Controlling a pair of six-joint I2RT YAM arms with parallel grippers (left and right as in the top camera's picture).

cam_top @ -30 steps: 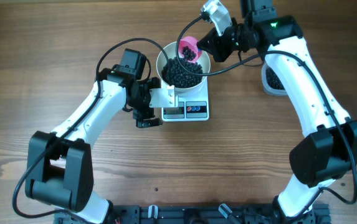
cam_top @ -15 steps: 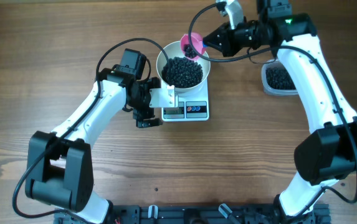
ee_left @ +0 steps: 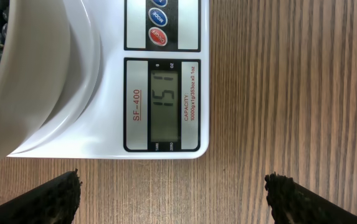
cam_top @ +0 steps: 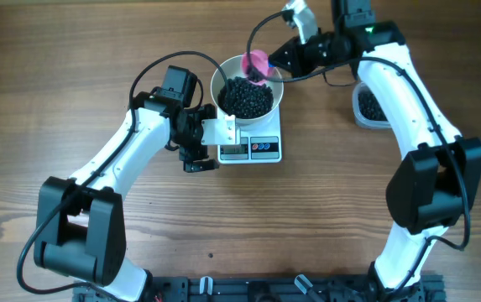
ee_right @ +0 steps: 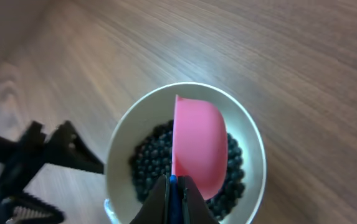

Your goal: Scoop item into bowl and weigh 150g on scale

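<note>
My overhead camera looks straight down from high above the small white square kitchen scale (cam_top: 253, 149). My left wrist camera hangs close over the scale's display end. My right wrist camera faces down, near the round white bowl (ee_right: 119, 152) standing on the scale. All three views share that bowl.

Bright, even light; soft shadow beneath the bowl (ee_left: 41, 62); far corners blurred.
</note>
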